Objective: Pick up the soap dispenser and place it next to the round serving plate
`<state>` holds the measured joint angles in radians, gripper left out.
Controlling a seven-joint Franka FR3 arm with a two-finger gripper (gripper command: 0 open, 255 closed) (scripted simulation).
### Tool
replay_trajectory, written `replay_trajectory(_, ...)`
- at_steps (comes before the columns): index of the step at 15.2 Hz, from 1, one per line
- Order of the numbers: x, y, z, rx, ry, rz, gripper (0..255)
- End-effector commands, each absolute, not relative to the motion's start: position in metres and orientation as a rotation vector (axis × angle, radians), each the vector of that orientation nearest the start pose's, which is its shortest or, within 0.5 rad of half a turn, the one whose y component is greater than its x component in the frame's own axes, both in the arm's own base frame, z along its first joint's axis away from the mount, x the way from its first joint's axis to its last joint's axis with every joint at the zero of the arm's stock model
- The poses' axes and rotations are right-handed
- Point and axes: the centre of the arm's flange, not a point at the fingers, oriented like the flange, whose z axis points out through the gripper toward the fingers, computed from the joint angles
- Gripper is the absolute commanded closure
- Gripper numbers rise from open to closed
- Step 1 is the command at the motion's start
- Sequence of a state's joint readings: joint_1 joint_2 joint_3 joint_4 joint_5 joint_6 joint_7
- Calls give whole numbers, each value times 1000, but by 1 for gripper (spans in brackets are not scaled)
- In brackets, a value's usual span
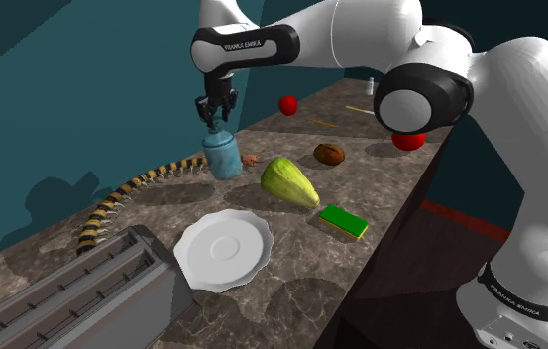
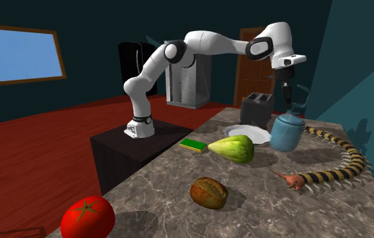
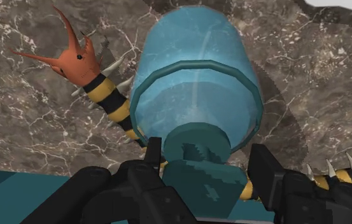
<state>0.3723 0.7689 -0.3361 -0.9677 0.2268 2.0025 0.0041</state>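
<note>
End effector: the black end effector [image 1: 217,119] hangs off the white arm [image 1: 361,40], pointing straight down over the back of the counter [image 1: 291,297].
Fingers: the fingers [image 3: 153,156] stand apart, a fairly narrow opening, one on each side of the bottle's top.
Grip: from the wrist view one finger sits just beside the pump head [image 3: 200,145] and the other stands a little off it; nothing is clasped.
Soap dispenser: the soap dispenser [image 1: 223,157], a pale blue bottle with a darker teal pump, stands upright on the counter directly under the end effector, its pump reaching up between the fingertips.
Round plate: the white plate [image 1: 224,250] lies flat on the counter, nearer the shoulder camera than the bottle and apart from it, with bare stone between them.
Toy centipede: a black-and-yellow centipede [image 1: 133,190] with an orange head curls along the wall side of the counter, its body passing just beside the bottle's base.
Green vegetable: a pale green squash [image 1: 289,181] rests near the bottle, on the shoulder view's right of it.
Sponge: a green and yellow sponge [image 1: 344,221] lies by the counter's edge, beside the squash.
Toaster: a grey toaster [image 1: 83,297] sits just beside the plate at the shoulder view's lower left.
Others: a brown lump [image 1: 330,154] and a red tomato [image 1: 288,104] lie farther along the counter.
</note>
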Motion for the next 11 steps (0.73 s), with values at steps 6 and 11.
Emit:
replay_trajectory(6,770,142,421,-3094,-143,-469,255)
replay_trajectory(11,770,142,402,-3094,-143,-469,255)
